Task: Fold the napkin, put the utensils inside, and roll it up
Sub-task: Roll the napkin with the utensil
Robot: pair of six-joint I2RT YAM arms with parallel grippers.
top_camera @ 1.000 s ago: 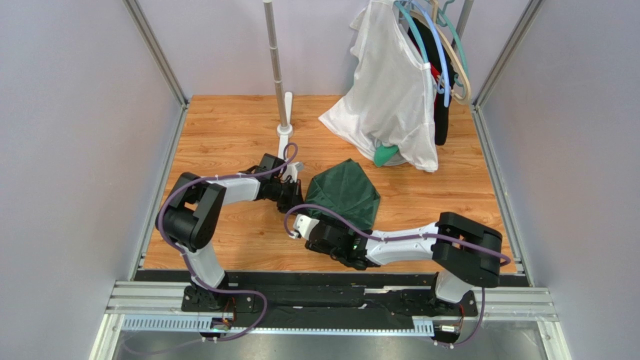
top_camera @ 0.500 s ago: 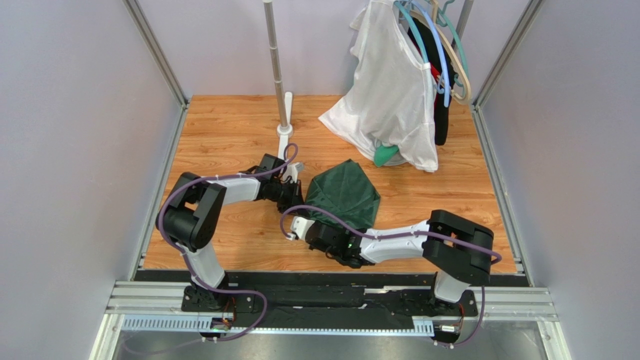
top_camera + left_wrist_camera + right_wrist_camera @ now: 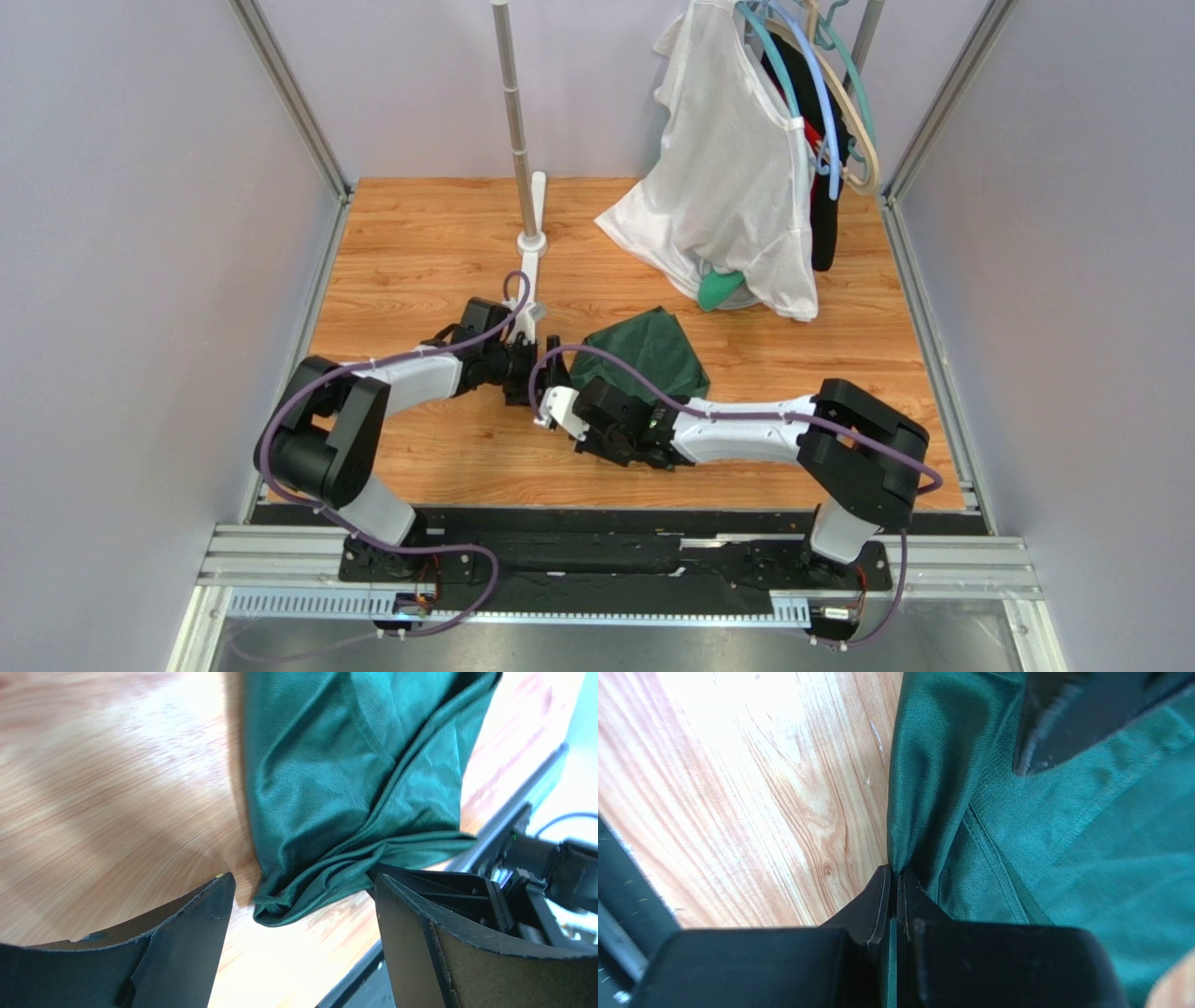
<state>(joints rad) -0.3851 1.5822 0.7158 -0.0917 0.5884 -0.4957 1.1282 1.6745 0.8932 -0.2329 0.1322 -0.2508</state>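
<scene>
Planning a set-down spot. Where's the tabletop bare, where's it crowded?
Bare: far-left tabletop between the stand base and left wall; also right of the napkin, nearer than the white garment. Crowded: centre, where left gripper and right gripper meet the napkin.

Pole (image 3: 516, 126) and white garment (image 3: 730, 182) behind napkin (image 3: 648, 359)

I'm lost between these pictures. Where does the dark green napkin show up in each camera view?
Top external: the napkin lies crumpled near the middle of the table.
Left wrist: the napkin fills the upper middle of the picture.
Right wrist: the napkin fills the right half, one fold pinched in the right gripper.
Shared landmark: the wooden table beneath it, seen in all three.
</scene>
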